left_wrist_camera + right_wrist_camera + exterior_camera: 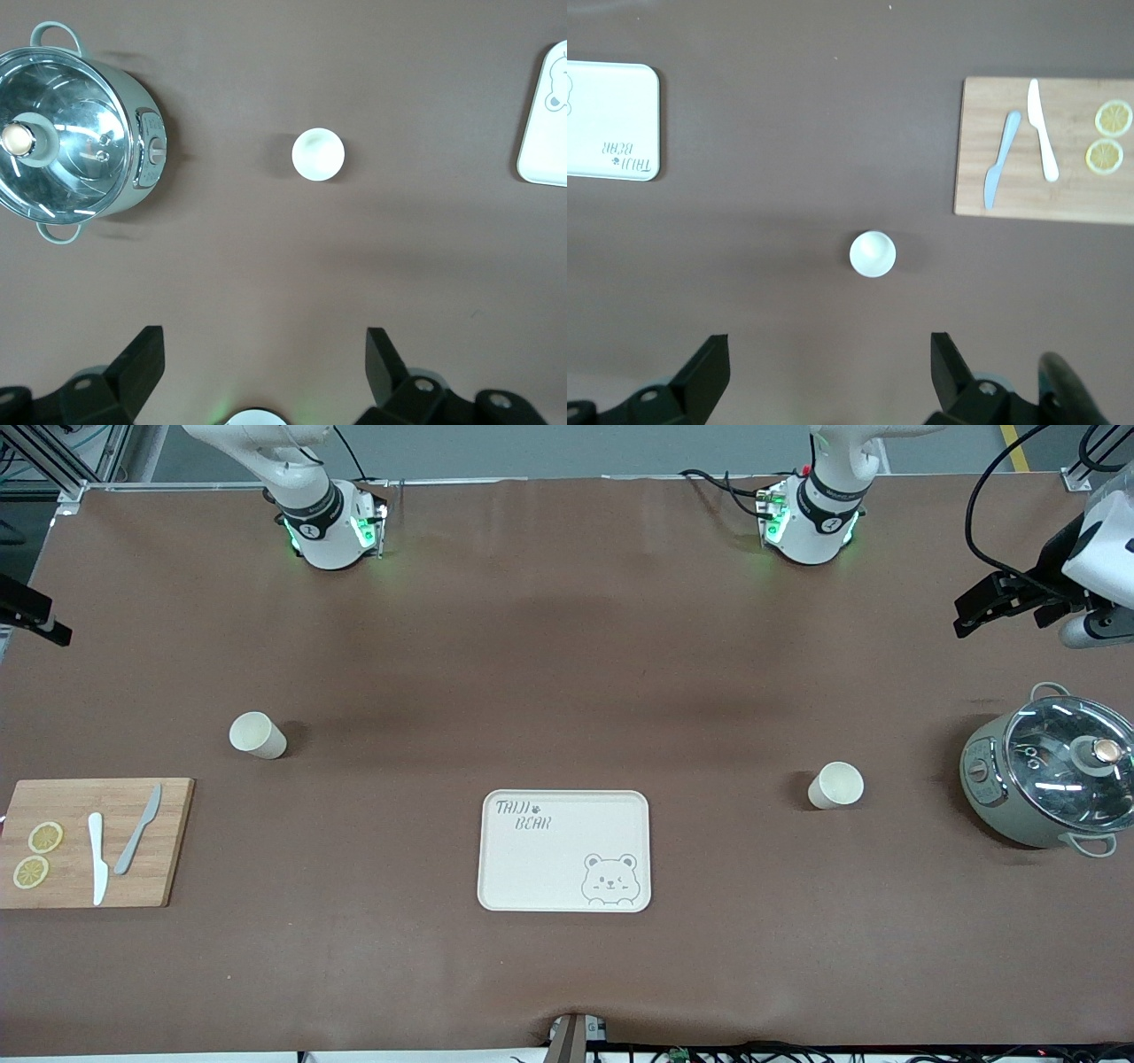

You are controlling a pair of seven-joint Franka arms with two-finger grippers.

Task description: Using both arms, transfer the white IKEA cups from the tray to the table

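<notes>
Tray (564, 850): flat on the counter (567, 646), in the middle, close to the front camera. Bare inside, only the bear drawing and letters.

Cup by the pot (835, 785): off the tray, upright on the counter, toward the left arm's end from the tray. A bit farther from the front camera than the tray. Between the tray and the pot (1050, 781).

Cup by the board (257, 735): off the tray too, upright on the counter, toward the right arm's end from the tray. Farther from the front camera than the tray and the cutting board (93, 841).

Left end effector (266, 372): up high, fingers spread wide, holding nothing. Well apart from the tray, out at the left arm's end. Cup by the pot down below and a little ahead of the fingers.

Right end effector (828, 372): up high, fingers spread wide, holding nothing. Well apart from the tray, out at the right arm's end. Cup by the board down below and a little ahead of the fingers.

Nearer arm: left arm for the cup by the pot, right arm for the cup by the board.

Long axis: both cups round and standing, mouth up, so no side better than another.

Job so far: looks done, both cups off the tray and on the counter.
</notes>
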